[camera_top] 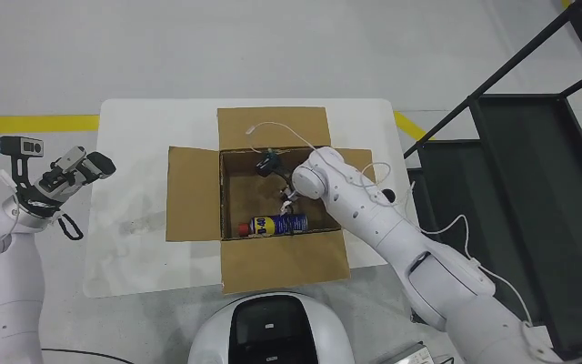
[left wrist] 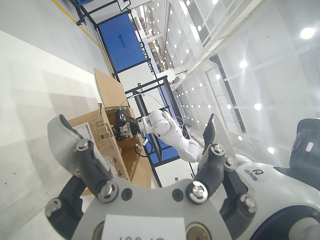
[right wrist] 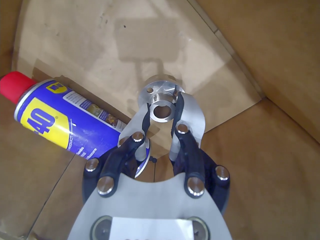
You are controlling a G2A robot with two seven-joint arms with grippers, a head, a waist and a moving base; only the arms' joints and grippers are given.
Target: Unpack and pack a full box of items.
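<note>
From above, my right arm hides its grip inside the cardboard box in the middle of the bench. The right wrist view shows the right hand pinching a silver flanged metal fitting. The blue-and-yellow, red-capped spray can lies on its side along the box wall nearest the bench's front edge. My left hand is spread, empty, at the bench's left edge.

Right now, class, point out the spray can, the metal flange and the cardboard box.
spray can point(right wrist: 67, 116), right wrist view, blue body.
metal flange point(right wrist: 162, 83), right wrist view, round base plate.
cardboard box point(camera_top: 194, 193), top view, opened side flap.
</note>
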